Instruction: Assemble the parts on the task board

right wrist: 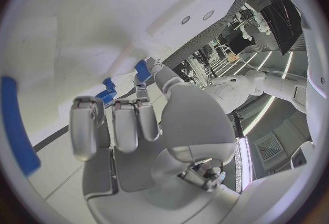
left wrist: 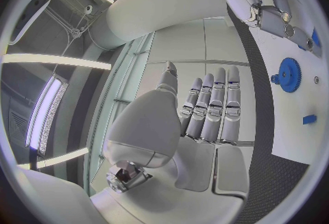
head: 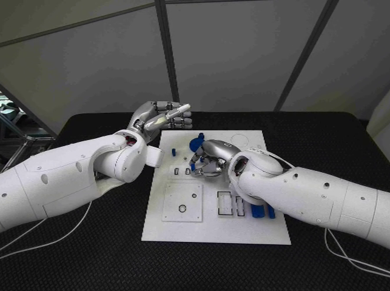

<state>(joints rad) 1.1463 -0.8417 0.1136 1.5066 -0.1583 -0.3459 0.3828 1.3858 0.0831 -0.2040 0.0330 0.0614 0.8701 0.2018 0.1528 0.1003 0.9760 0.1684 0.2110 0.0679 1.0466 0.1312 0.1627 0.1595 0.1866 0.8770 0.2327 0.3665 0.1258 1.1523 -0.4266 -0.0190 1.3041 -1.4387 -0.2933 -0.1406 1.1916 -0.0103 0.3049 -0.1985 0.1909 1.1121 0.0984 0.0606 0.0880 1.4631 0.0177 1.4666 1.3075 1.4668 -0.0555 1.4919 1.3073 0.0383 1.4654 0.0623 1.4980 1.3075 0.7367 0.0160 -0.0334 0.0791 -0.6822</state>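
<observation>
Parts in blue are lying on the white task board (head: 214, 233), which is occupying the centre of the black tabletop (head: 335, 142) in the head view. A blue gear (head: 196, 143) is sitting near the board's upper edge, and a cluster of blue pieces (head: 262, 211) is resting at its lower right, beside a row of rectangular slots.

The left arm is being brought in from the left edge of the head view, its left hand (head: 162, 116) being held raised at the board's upper left corner. In the left wrist view this left hand is being kept flat, fingers (left wrist: 214, 104) straight and side by side, nothing being grasped.

The right arm is being brought in from the lower right, and the right hand (head: 210, 159) is being held low over the board's middle, just below the gear. Its fingers (right wrist: 125, 125) are being curled toward the board in the right wrist view; a small blue piece is being pinched.

No legible writing or labels are being shown on the board or arms.
</observation>
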